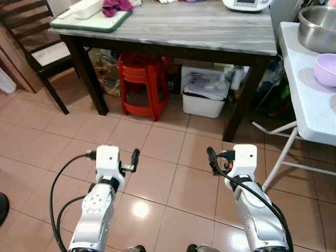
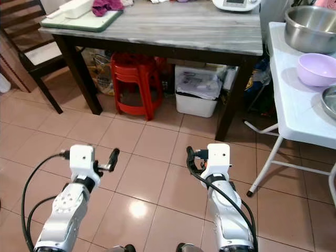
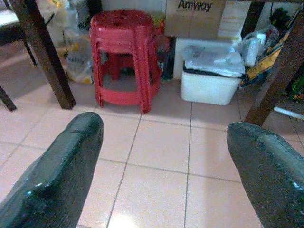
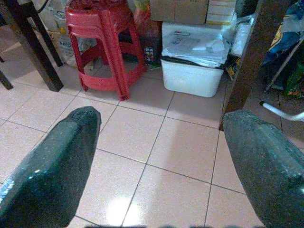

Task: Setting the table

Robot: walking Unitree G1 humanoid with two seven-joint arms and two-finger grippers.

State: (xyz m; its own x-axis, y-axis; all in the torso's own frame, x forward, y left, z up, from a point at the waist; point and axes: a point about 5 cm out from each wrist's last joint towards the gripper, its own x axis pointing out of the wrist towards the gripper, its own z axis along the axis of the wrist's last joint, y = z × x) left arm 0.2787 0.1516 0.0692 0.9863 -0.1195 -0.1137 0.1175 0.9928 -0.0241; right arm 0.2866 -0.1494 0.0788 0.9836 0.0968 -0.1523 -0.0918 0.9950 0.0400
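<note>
Nearest, the left gripper (image 1: 134, 159) and the right gripper (image 1: 211, 158) hover over the tiled floor (image 1: 173, 173), fingers spread wide and holding nothing; the wrist views confirm the gaps are bare. Beyond stand the red stools (image 1: 144, 81) and a white bin (image 1: 205, 94) under the dark table (image 1: 199, 29); to the right, a folding table (image 2: 294, 100) carries a lilac bowl (image 2: 316, 69) and a steel bowl (image 2: 310, 27), probably the things to set. The risk, I judge, is an arm clipping the dark table's leg (image 1: 241, 100) or the folding table's edge on approach. The right eye view shows a second steel rim (image 2: 329, 102); the left wrist view reads a cardboard box (image 3: 194, 16).
</note>
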